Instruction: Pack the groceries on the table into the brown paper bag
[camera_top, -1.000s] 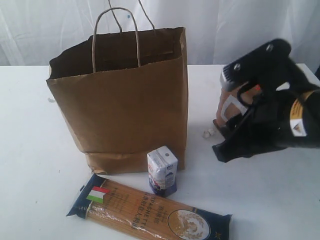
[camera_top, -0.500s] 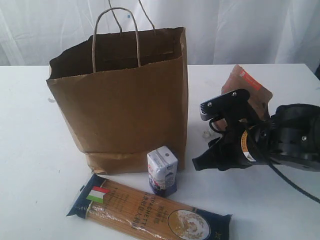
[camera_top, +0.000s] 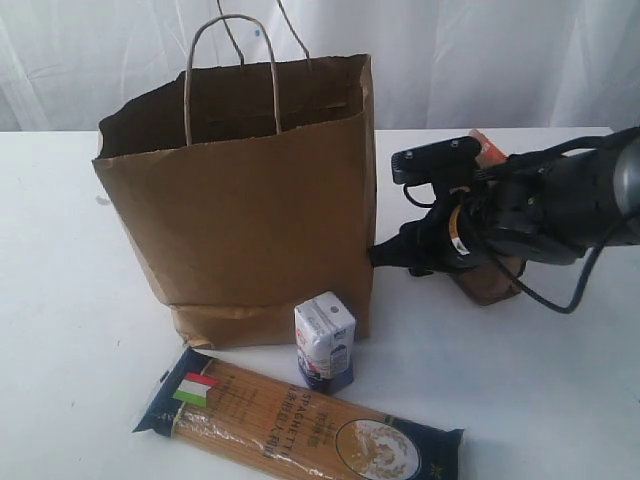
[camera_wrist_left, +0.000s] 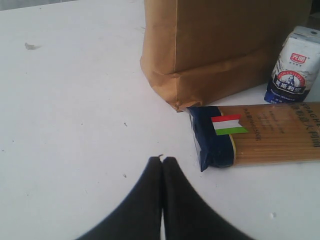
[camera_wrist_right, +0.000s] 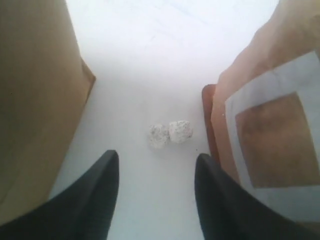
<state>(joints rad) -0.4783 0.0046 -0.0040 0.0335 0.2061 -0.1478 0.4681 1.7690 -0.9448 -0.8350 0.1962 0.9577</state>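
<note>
**Packing under way: three groceries outside the bag**

One brown paper bag (camera_top: 250, 200) stands open on the table (camera_top: 60, 300). Three groceries show outside it: one small carton (camera_top: 325, 342) at its near right corner, one spaghetti packet (camera_top: 300, 420) lying nearer, and one brown pouch (camera_top: 490, 285) to the right. (The bag's dark inside hides any packed items.) The right gripper (camera_wrist_right: 156, 156), jaws wide and empty, sits between bag and pouch over two pale lumps (camera_wrist_right: 170, 134). The left gripper (camera_wrist_left: 162, 160), jaws pressed together, hovers near the packet's left end.
</note>
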